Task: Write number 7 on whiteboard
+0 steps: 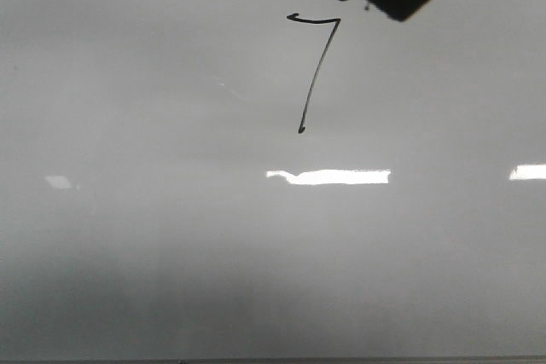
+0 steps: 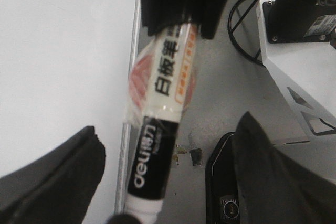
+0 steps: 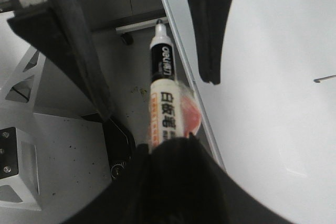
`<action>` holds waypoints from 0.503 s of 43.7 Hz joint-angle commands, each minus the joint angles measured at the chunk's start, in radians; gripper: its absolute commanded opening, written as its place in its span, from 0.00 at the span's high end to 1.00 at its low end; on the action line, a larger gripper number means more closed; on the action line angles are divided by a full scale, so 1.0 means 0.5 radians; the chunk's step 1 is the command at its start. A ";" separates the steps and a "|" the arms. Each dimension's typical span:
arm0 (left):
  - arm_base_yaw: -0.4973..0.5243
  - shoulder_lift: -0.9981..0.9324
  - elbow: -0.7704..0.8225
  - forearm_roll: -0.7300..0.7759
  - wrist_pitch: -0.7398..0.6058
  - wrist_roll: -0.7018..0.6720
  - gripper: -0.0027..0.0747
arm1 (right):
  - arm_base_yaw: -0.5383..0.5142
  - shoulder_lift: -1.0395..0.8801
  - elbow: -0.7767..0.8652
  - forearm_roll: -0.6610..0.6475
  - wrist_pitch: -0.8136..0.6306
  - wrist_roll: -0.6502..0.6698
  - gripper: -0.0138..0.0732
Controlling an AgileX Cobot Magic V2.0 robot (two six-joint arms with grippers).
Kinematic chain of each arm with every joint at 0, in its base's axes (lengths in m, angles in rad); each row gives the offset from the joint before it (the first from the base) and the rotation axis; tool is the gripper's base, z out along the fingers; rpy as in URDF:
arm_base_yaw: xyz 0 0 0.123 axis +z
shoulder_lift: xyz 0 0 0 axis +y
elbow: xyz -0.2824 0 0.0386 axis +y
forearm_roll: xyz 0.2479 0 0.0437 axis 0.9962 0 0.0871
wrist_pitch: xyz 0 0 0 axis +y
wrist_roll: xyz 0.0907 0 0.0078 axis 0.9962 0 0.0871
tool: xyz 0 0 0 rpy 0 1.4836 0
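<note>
One digit, the number 7, already stands on the whiteboard: a short top bar with a small hook at its left end and a long slanted downstroke, thin and black, in the upper middle of the board as the front view shows it. Bright glare patches lie below it. I judge the writing step done, both strokes looking complete.

My right end effector is closed around the whiteboard marker, gripping the pale labelled barrel, with the black band and the tip pointing away from my fingers. The tip is off the board, beyond its metal edge, with grey floor behind it. A short bit of a dark stroke shows on the board at the side of that view.

My left end effector has its fingers spread wide apart and grips nothing; the marker passes between them, held from the far side by the right one.

Next, I think, comes handing over or putting away the marker, keeping the tip clear of the board so no stray mark spoils the digit.
</note>
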 commanded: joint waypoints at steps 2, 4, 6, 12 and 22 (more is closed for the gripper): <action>-0.017 -0.044 -0.081 -0.090 -0.079 0.029 0.40 | -0.010 -0.028 -0.046 0.117 0.012 -0.030 0.92; -0.014 -0.044 -0.081 -0.090 -0.079 0.028 0.43 | -0.010 -0.028 -0.046 0.117 0.012 -0.034 0.92; -0.014 -0.044 -0.081 -0.090 -0.079 0.028 0.48 | -0.010 -0.028 -0.046 0.117 0.014 -0.035 0.92; -0.014 -0.044 -0.085 -0.090 -0.075 0.028 0.58 | -0.010 -0.028 -0.026 0.103 0.004 -0.039 0.92; -0.014 -0.044 -0.085 -0.087 -0.075 0.028 0.66 | -0.010 -0.028 0.037 0.101 -0.053 -0.048 0.92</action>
